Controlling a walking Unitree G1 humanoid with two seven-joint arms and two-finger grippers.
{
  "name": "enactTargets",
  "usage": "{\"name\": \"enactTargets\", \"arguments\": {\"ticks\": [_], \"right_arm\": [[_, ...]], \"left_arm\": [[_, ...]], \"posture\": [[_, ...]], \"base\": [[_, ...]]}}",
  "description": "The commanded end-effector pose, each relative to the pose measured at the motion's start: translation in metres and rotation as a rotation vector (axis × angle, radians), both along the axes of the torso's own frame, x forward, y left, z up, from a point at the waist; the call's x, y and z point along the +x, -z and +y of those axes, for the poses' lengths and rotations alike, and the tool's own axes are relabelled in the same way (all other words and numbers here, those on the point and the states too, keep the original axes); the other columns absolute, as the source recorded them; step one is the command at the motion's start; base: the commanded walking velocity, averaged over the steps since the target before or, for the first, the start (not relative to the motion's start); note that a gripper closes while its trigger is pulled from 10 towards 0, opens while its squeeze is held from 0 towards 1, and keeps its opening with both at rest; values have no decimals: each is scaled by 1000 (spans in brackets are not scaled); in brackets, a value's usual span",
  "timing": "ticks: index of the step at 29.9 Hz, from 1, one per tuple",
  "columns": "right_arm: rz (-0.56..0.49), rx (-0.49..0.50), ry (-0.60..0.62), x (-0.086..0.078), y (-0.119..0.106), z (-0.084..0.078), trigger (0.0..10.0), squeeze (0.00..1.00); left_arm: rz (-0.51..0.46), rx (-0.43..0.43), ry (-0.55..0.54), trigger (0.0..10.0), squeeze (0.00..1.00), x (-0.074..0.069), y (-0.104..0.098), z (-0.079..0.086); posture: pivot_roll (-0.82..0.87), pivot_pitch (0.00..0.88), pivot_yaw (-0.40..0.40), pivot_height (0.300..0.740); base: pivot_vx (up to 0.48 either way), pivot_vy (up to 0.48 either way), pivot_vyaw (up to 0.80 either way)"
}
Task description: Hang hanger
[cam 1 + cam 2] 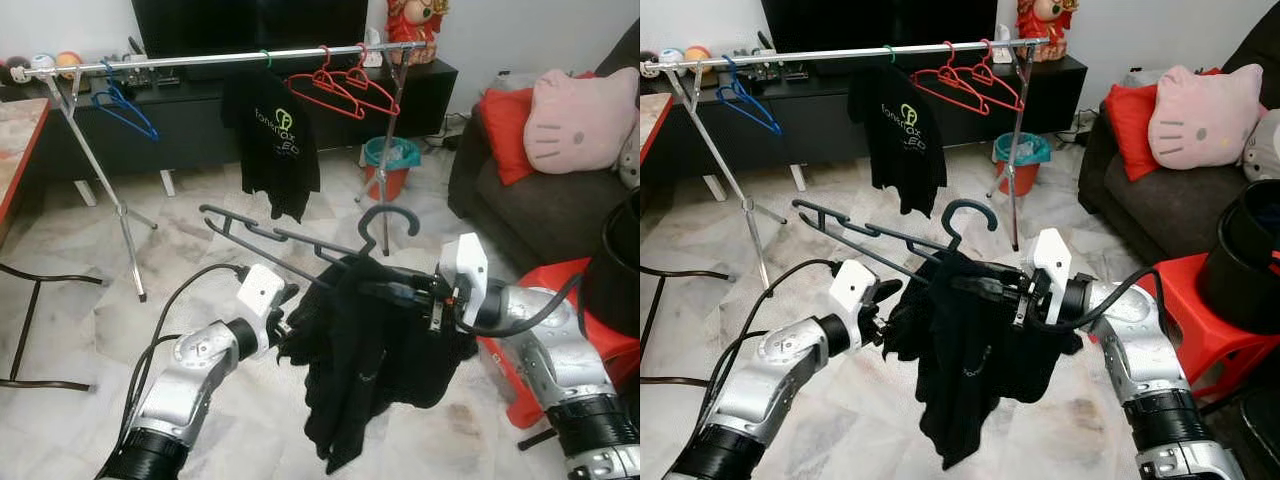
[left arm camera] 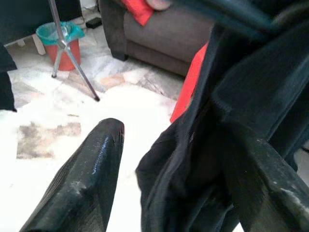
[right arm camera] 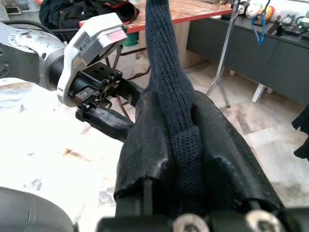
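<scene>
At lower centre, the right gripper point(image 1: 400, 292) clamps the black garment point(image 1: 365, 370) while the left gripper point(image 1: 288, 325), fingers apart, reaches for it to dress the hanger point(image 1: 290, 240).

Both head eyes look forward and down, sharing the clothes rack point(image 1: 240, 56). Each wrist camera looks closely along its fingers at the black garment point(image 2: 241, 111).

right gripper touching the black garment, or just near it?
Touching. The right wrist view shows the right gripper with both fingers shut on a fold of the black garment, no gap either side.
</scene>
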State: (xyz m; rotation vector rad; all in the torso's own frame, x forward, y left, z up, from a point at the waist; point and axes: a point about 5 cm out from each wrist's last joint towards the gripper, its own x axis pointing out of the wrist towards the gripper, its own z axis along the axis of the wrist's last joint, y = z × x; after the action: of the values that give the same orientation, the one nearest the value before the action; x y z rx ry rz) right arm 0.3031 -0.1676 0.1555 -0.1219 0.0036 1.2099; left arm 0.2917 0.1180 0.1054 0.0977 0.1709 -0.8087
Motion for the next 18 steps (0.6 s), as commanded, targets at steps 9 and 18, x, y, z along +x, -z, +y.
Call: {"name": "enactTargets", "arguments": {"ticks": [9, 18], "right_arm": [[-62, 0, -40, 5, -19, 4, 10000, 0], [-62, 4, -50, 5, -19, 6, 10000, 0]], "left_arm": [[-4, 25, 53, 10000, 0, -4, 0, -6], [13, -3, 65, 0, 0, -6, 2, -13]], "posture": [[52, 0, -56, 740], [53, 0, -56, 740]], "base": [[0, 0, 0], [0, 0, 0]]}}
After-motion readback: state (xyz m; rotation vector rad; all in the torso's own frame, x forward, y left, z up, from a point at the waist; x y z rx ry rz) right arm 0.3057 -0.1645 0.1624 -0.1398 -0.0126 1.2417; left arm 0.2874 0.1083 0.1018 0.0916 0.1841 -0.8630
